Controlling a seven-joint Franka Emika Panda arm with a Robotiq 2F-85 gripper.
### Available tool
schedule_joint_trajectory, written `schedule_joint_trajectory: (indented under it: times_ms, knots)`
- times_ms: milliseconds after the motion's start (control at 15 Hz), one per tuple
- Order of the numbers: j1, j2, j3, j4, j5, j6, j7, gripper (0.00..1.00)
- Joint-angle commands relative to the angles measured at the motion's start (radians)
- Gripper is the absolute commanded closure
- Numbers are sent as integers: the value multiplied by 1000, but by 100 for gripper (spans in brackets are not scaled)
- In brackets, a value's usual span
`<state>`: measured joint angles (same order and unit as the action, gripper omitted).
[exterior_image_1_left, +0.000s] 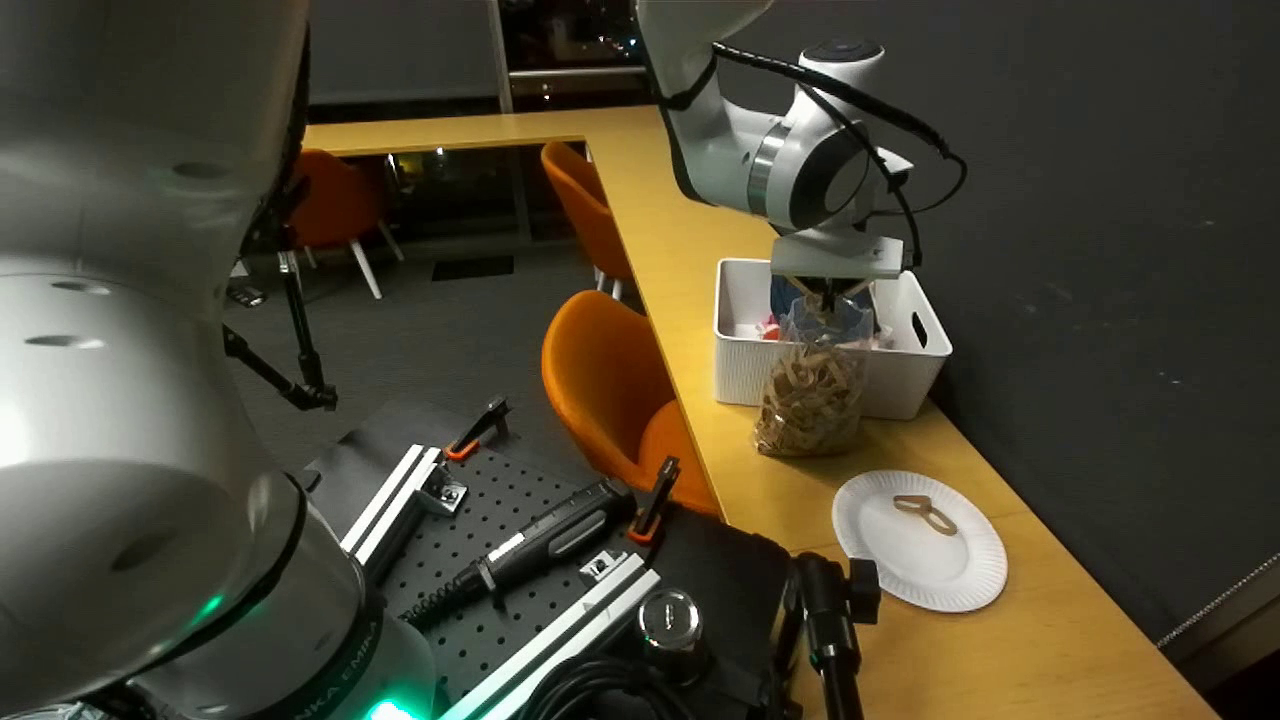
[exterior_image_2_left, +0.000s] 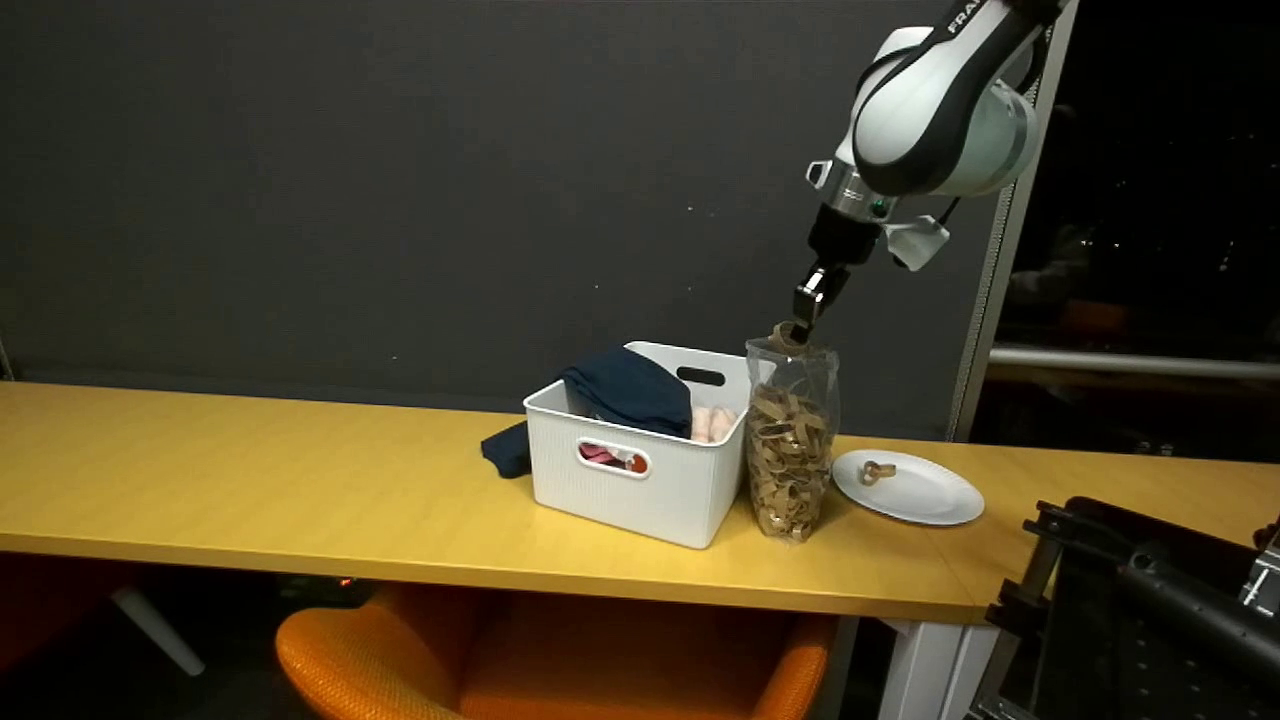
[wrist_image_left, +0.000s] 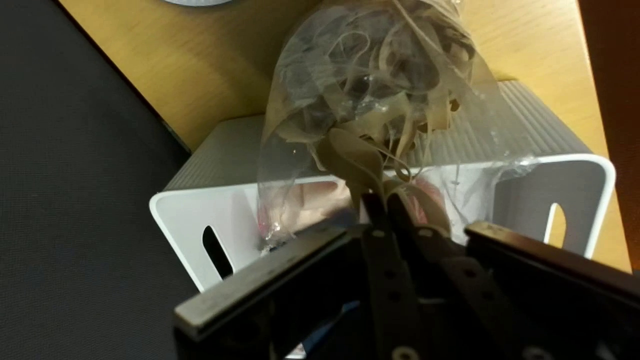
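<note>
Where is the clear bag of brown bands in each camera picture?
In an exterior view: the bag, right of centre.
In an exterior view: the bag, right of centre, slightly low.
In the wrist view: the bag, upper middle.
Shared landmark: the white bin, next to the bag in all three.

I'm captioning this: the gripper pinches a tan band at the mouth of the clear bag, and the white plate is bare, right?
The plate isn't bare: a band lies on it, as both exterior views show. The gripper does pinch a tan band at the bag's mouth.
</note>
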<state>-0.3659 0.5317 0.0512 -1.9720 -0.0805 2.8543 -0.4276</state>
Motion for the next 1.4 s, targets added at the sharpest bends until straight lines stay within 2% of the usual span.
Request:
schedule_joint_trajectory:
  times_ms: [0,333,667,933,1133,1267,1333]
  knots:
    - [9,-1,-18,0,2,5,-8,71]
    - [5,-23,-36,-13,2,7,0,36]
    - [-30,-54,-56,-14,15,0,-11,1]
    - [-42,-46,-119,-5,-1,-34,13,0]
    - [-75,-15,-138,14,21,-49,12,0]
    - [-78,17,-160,47,29,-126,42,0]
    - [-59,41,-192,72,13,-179,80,0]
